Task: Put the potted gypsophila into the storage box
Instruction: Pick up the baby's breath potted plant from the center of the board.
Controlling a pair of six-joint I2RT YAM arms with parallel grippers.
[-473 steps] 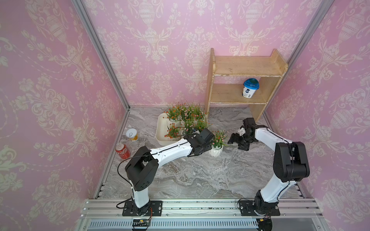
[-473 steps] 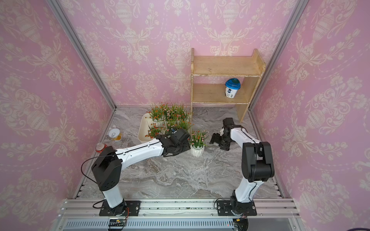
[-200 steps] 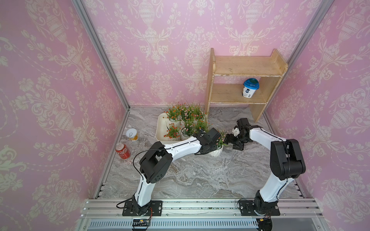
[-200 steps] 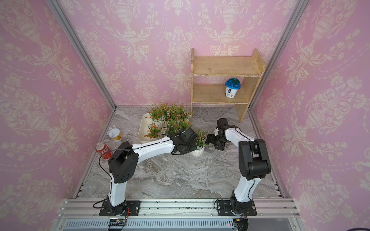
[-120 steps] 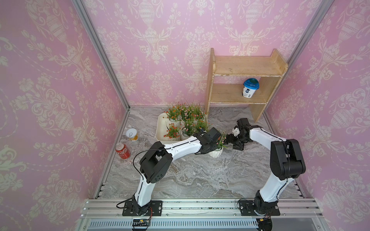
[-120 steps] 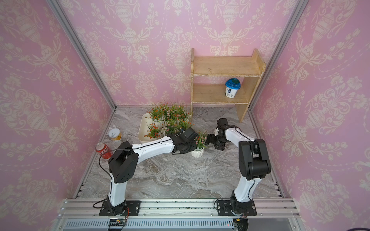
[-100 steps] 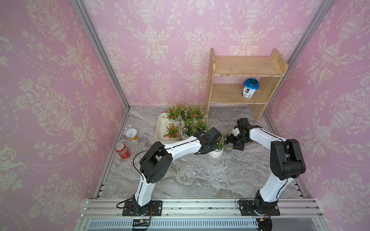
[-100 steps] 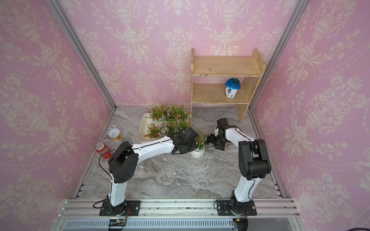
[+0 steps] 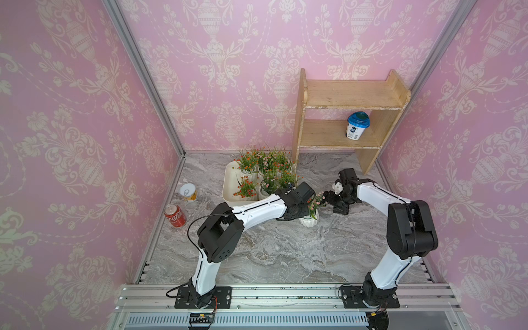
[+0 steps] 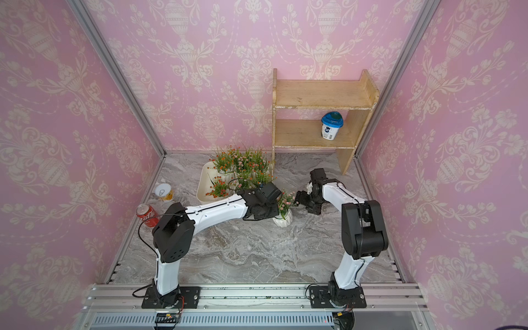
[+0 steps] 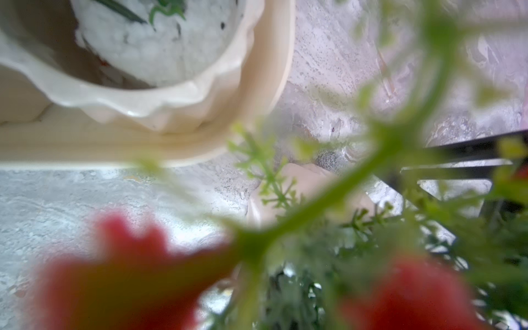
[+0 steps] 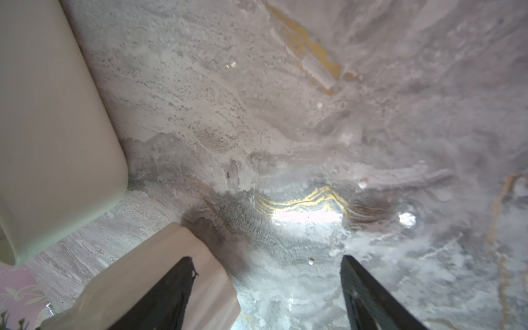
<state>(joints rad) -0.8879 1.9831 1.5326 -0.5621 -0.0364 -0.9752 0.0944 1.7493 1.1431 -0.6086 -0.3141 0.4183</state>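
One potted gypsophila [image 9: 308, 222] [image 10: 283, 221] stands on the marble, right of the storage box [image 9: 227, 183] [image 10: 203, 183]. Several more pots with red, orange and pink blossoms fill the box. My left gripper [image 9: 309, 207] [image 10: 278, 208] is buried in the standing pot's sprigs and shut on them. Blurred green stems and red blossoms [image 11: 128, 271] hide its fingers in the left wrist view, and a boxed pot [image 11: 160, 57] shows behind the box rim [image 11: 257, 114]. My right gripper [image 9: 331, 203] [image 12: 265, 274] hangs open just right of that plant, over bare marble.
A wooden two-tier shelf [image 9: 343, 97] stands at the back right with a blue-lidded cup [image 9: 357, 128] on its lower board. A red can [image 9: 175, 215] and a yellow-sided tin [image 9: 188, 192] stand by the left wall. The box's corner [image 12: 57, 143] shows beside the right gripper.
The left gripper's jaws have closed in the sprigs of the pot on the marble. Earlier, both arms drew in toward that pot; over the last half second neither arm has visibly shifted.
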